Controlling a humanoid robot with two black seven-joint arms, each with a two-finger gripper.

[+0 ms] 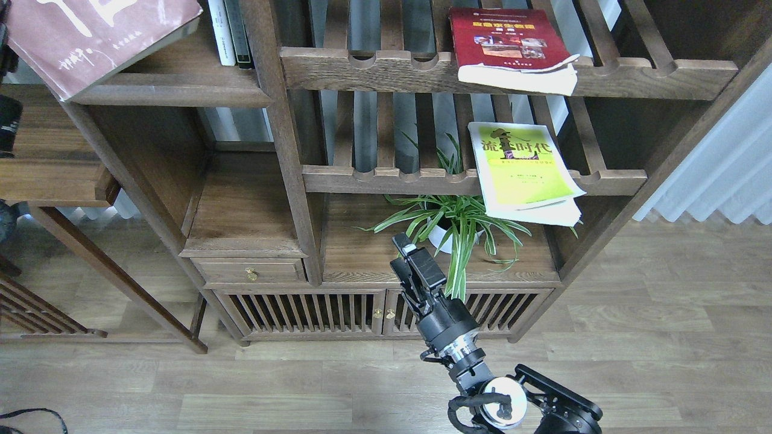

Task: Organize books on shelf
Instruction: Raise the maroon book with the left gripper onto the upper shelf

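Hovering at lower centre of the frame, nearest the view: right gripper, pointing up toward the cabinet front, holding nothing; jaws seen end-on and dark, so impossible to tell whether parted or closed. Just beyond it, trailing leaves over the low board: plant in a white pot.

Lying further back at right of centre, on the lower slatted rack: green book, face up, its lower edge overhanging the scalloped rail. Resting above that, at upper right of centre, on the upper rack: red book, also flat, pages hanging past the rail. Neither looking placed yet; both judged as waiting to be carried over.

Sitting at upper left of the frame: shelf, its thick front edge bare. Leaning over its left end and running out of the frame corner: maroon book, tilted, apparently being carried in rather than set down. Left gripper mostly beyond the left edge, only dark arm parts showing there, so its jaws not visible. Standing upright at the right end of the shelf: two thin books.

Judging progress: early, none of the three settled, first one arriving at the shelf, two remaining on the racks.
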